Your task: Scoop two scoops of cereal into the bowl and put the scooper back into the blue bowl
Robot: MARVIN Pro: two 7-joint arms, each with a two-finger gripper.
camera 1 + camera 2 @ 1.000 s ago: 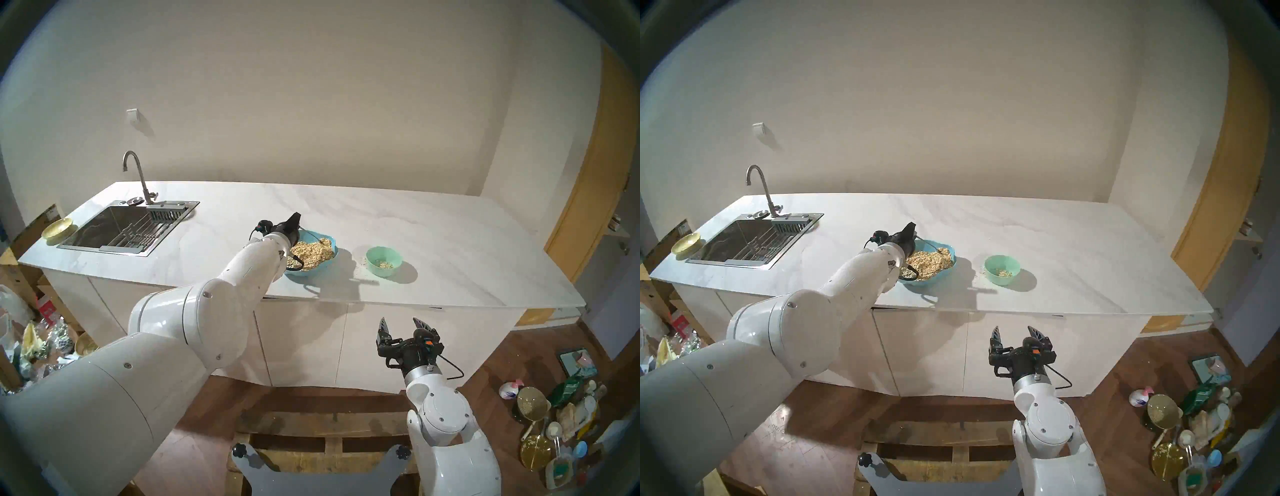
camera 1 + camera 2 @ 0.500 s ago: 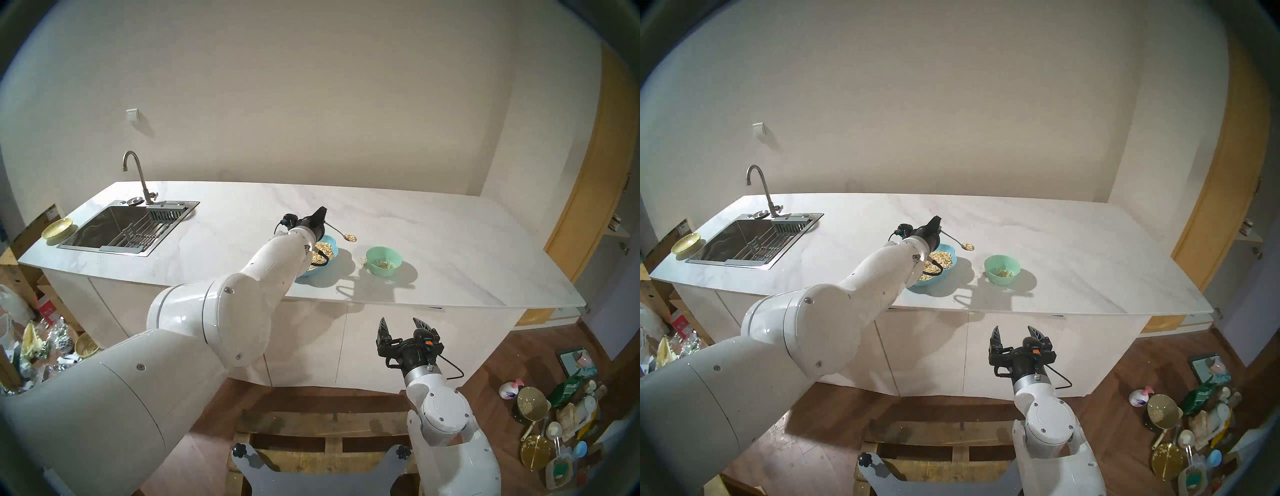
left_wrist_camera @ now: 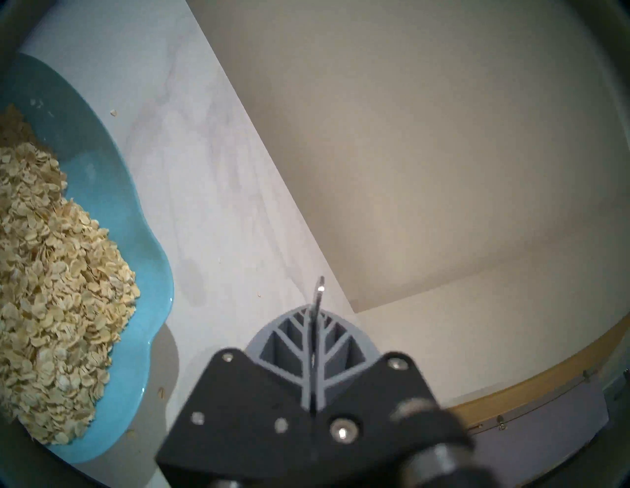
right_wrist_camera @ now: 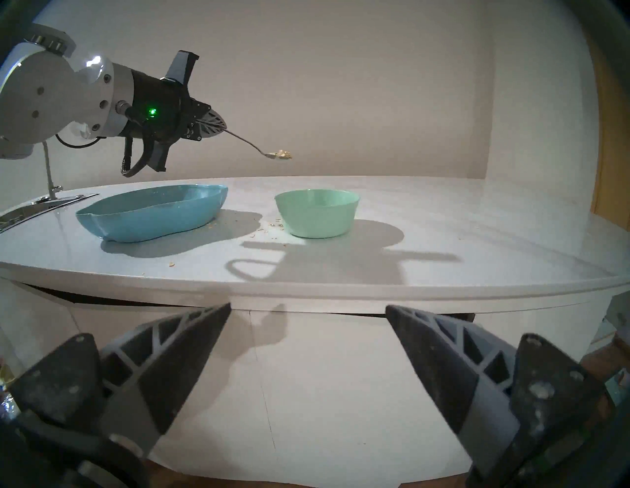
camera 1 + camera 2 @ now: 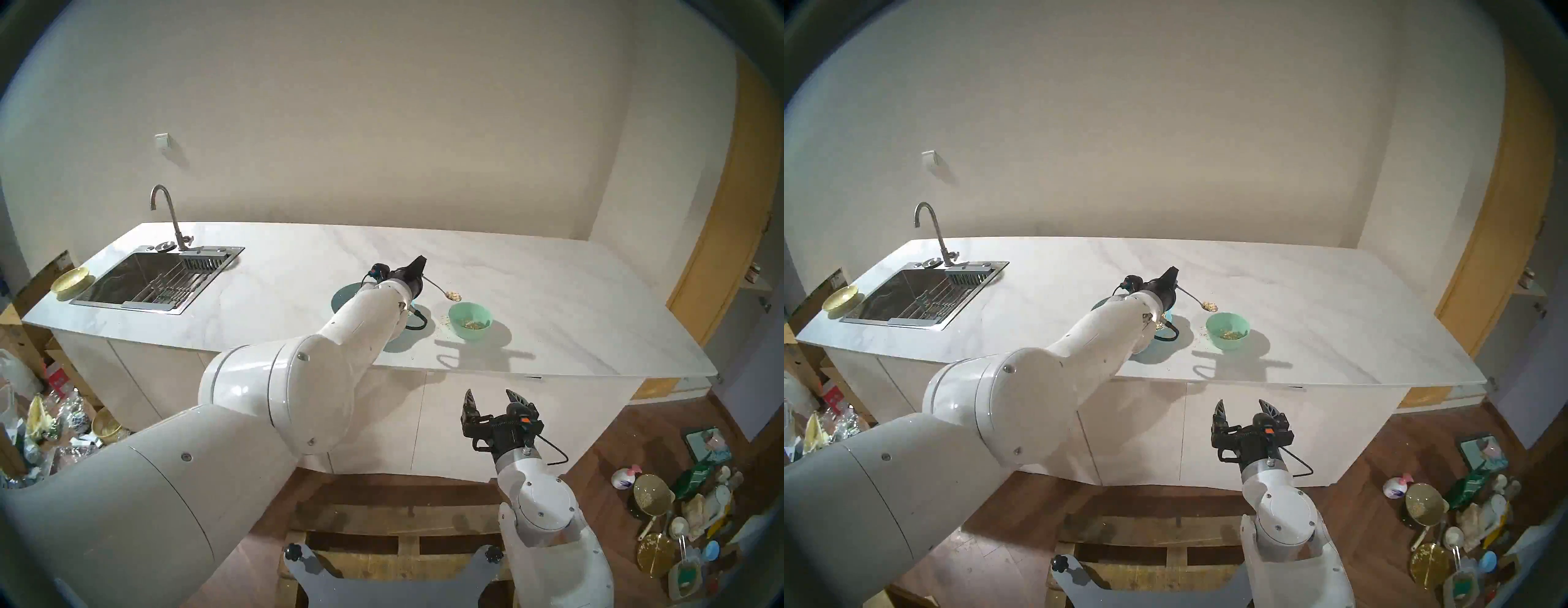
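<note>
My left gripper [image 5: 420,278] is shut on the handle of the silver scooper [image 5: 438,287], also seen in the right wrist view [image 4: 245,140]. Its head carries a small load of cereal [image 4: 281,154] and hangs high over the left part of the mint-green bowl [image 4: 317,218], which holds a little cereal [image 5: 471,325]. The blue bowl [image 4: 153,214] stands left of the mint-green bowl and is mostly hidden by my left arm in the head views. Its heap of cereal [image 3: 51,289] shows in the left wrist view. My right gripper [image 5: 490,395] is open and empty, below and in front of the counter edge.
Loose flakes [image 4: 272,226] lie on the white counter [image 5: 551,331] between the two bowls. A sink [image 5: 148,280] with a faucet [image 5: 167,212] and a yellow-green dish [image 5: 70,280] are at the far left. Clutter [image 5: 687,509] lies on the floor at right.
My left gripper lifted the scooper with cereal out of the blue bowl and carried it right, to above the mint-green bowl. The right arm has not moved.
</note>
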